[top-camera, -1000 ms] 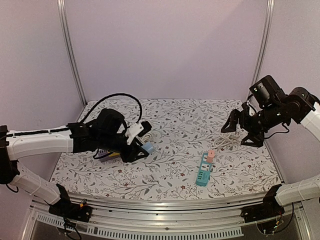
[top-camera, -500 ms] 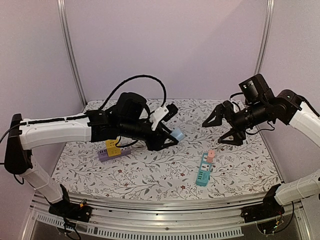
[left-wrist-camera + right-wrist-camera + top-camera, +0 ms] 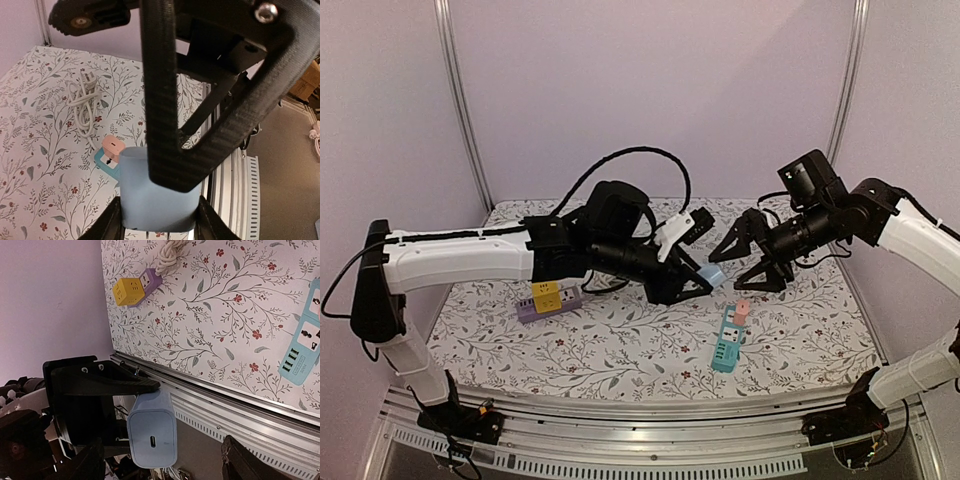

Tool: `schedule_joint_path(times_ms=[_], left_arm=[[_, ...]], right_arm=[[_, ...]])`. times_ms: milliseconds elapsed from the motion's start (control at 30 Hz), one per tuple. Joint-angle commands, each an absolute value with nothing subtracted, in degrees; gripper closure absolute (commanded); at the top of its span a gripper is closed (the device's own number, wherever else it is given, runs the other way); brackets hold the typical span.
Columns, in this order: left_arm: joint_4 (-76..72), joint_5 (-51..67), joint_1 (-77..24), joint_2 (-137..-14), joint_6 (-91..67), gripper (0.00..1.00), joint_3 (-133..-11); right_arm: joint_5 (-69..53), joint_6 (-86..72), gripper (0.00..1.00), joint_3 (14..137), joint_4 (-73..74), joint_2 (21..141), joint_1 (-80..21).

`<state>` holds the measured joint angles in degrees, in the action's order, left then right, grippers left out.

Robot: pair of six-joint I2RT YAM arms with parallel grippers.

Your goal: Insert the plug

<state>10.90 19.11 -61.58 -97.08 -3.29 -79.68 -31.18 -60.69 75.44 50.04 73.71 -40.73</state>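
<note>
Pinches pale blue plug [image 3: 714,277] in left hand [image 3: 704,282], aloft over middle of worktop [image 3: 620,345]. Has right hand [image 3: 728,273] spread, fingers flanking plug without visible contact. Below, near front edge: teal power strip [image 3: 727,343], well apart from purple strip [image 3: 548,300] toward left edge

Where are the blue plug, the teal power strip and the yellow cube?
blue plug [image 3: 713,277]: top view, its free end.
teal power strip [image 3: 726,347]: top view, mid-body.
yellow cube [image 3: 546,295]: top view, top face.

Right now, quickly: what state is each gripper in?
Left gripper: closed, holding the light blue rectangular plastic plug.
Right gripper: open, holding nothing.
</note>
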Motion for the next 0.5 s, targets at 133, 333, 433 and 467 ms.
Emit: schedule_joint_path(times_ms=[133, 333, 433, 467], left_arm=[[10.2, 21.1, -63.5, -98.3, -2.3, 1.0, -82.4], [11.9, 21.2, -64.5, -98.9, -0.7, 1.0, -83.2], [12.6, 21.1, -64.8, -99.3, -0.2, 1.0, -83.8], [12.8, 21.2, -64.9, -99.4, -0.1, 1.0, -84.0]], right_arm=[[-35.1, -58.9, 0.3, 76.9, 52.1, 76.4, -41.3], [-36.6, -58.1, 0.38, 76.8, 52.5, 77.5, -41.4], [-37.3, -57.6, 0.46, 76.8, 52.7, 77.8, -41.4], [-37.5, -57.5, 0.49, 76.8, 52.7, 77.9, -41.4]])
